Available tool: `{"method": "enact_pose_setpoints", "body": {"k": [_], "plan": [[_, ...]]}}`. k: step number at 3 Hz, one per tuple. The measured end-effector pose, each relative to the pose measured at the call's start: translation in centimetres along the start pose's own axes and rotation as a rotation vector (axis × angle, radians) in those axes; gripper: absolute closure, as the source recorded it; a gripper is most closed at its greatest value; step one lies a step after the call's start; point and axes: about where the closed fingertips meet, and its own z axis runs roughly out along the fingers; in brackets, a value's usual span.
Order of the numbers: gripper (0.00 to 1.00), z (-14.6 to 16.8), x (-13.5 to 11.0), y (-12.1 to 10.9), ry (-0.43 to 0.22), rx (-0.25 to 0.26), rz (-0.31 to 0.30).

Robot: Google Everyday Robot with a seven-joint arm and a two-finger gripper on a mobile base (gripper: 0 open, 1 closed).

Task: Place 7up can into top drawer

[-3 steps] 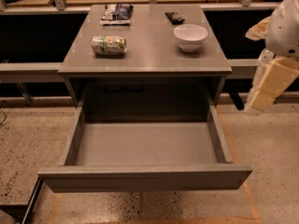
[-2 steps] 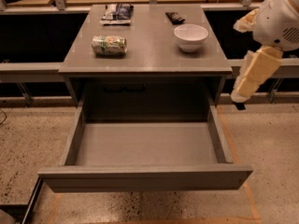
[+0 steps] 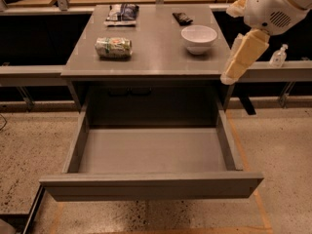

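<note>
Compared with one second ago, the gripper (image 3: pixel 229 74) has moved up and to the left. It hangs now just beside the right front corner of the cabinet top (image 3: pixel 156 62), under the white round joint of the arm (image 3: pixel 275 9). Whether it is open or closed I cannot tell from this angle, but nothing is seen in its hold. The white bowl (image 3: pixel 199 37) is the nearest object to it, on the right side of the top, and a flat dark snack packet (image 3: pixel 182 18) lies behind the bowl. The 7up can (image 3: pixel 113 47) lies on its side on the left part of the top, well apart from the gripper, with one more packet (image 3: pixel 122 12) behind it at the back edge. The top drawer (image 3: pixel 151 186) is pulled out fully toward the camera and its grey floor is bare. I judge that the step in hand is the approach to the can, so the grasp is not yet done and the task is at an early stage. The next move calls for crossing over the top to the left, passing the bowl without touching it. Then the gripper must come down on the can across its round body, because a can lying like this may roll away easily.
</note>
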Motion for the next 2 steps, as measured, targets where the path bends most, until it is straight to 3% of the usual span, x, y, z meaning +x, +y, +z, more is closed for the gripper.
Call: {"method": "enact_pose_setpoints", "body": {"k": [1, 2], "plan": [[0.0, 0.2, 0.1, 0.1, -0.002, -0.007, 0.009], [0.0, 1.9, -0.9, -1.0, -0.049, 0.0, 0.035]]}}
